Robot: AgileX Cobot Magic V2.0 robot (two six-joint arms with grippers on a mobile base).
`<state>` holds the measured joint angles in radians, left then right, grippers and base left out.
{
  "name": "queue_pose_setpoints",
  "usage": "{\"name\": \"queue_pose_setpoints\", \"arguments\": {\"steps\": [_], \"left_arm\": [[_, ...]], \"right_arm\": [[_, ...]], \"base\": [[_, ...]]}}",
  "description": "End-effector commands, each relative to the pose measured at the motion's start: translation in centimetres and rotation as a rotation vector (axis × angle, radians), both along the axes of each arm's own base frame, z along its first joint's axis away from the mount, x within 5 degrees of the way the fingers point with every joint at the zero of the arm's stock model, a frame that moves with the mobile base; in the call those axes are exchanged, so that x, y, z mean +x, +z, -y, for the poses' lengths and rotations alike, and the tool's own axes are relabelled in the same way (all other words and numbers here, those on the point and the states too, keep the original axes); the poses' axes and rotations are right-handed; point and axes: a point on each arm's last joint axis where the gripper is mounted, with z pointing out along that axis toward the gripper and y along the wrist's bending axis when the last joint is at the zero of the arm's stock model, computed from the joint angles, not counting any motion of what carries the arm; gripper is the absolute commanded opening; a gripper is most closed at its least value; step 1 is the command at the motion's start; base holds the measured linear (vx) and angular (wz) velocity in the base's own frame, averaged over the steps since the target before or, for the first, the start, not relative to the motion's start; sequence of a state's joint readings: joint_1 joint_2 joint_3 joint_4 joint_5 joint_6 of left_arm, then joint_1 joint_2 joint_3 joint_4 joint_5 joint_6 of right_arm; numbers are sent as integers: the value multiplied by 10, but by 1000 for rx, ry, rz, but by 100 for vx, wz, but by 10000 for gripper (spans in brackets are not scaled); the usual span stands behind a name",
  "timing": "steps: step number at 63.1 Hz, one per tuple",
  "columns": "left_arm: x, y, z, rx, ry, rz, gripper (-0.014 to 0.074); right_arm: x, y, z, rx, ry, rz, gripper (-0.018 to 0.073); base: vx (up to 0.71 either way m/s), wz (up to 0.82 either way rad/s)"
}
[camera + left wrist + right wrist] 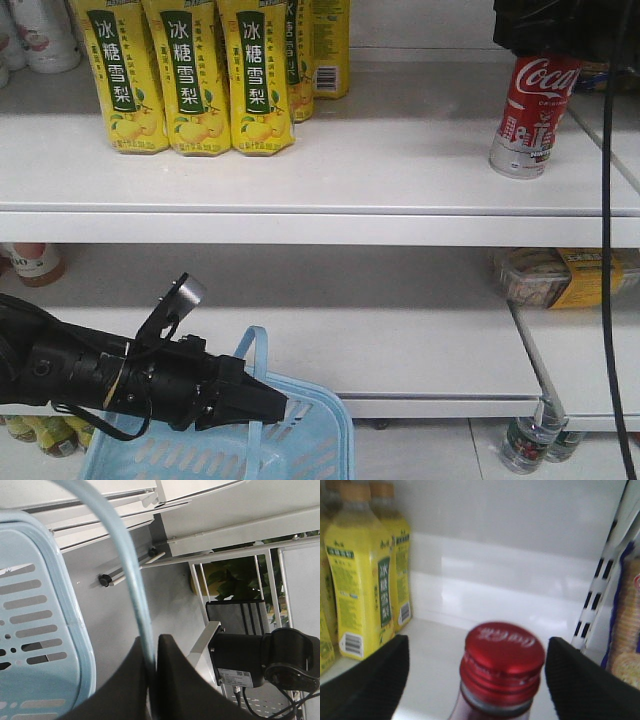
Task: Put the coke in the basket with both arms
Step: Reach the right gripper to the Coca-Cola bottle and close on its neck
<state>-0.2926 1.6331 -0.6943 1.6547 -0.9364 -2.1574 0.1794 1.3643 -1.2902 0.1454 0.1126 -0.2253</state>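
The red coke (530, 115) stands upright at the right end of the upper shelf. My right gripper (545, 35) hangs over its top. In the right wrist view the right gripper (477, 642) is open, with its jaws on either side of the coke's red cap (502, 657), not touching it. My left gripper (285, 408) is low at the left, shut on the pale blue handle (131, 580) of the light blue basket (320, 445). The basket's slotted wall (45, 620) shows in the left wrist view beside the left gripper (152, 652).
Yellow-labelled bottles (190, 80) stand on the upper shelf (300, 225) left of the coke, also in the right wrist view (362, 595). A packaged food tray (560, 275) lies on the lower shelf. A black cable (607, 250) hangs at the right. A biscuit pack (625, 630) sits right of the coke.
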Motion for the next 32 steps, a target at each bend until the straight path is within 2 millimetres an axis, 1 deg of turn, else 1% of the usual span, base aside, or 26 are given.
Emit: {"name": "queue_pose_setpoints", "arguments": {"steps": [1,10,15,17,18,32], "left_arm": [[3,20,3,-66,27,60,-5],[3,20,3,-66,27,60,-5],[3,20,3,-66,27,60,-5],[3,20,3,-66,27,60,-5],[3,20,3,-66,27,60,-5],[3,20,3,-66,27,60,-5]], "right_arm": [[-7,26,4,25,-16,122,428],[-12,29,5,38,-13,117,183],[-19,32,5,47,-8,103,40],[-22,33,6,46,-4,96,-4],[-24,34,6,45,-3,93,-17],[-51,47,9,31,16,67,-10]], "base": [[0,0],[0,0],[0,0],[0,0],[0,0],[0,0]]}}
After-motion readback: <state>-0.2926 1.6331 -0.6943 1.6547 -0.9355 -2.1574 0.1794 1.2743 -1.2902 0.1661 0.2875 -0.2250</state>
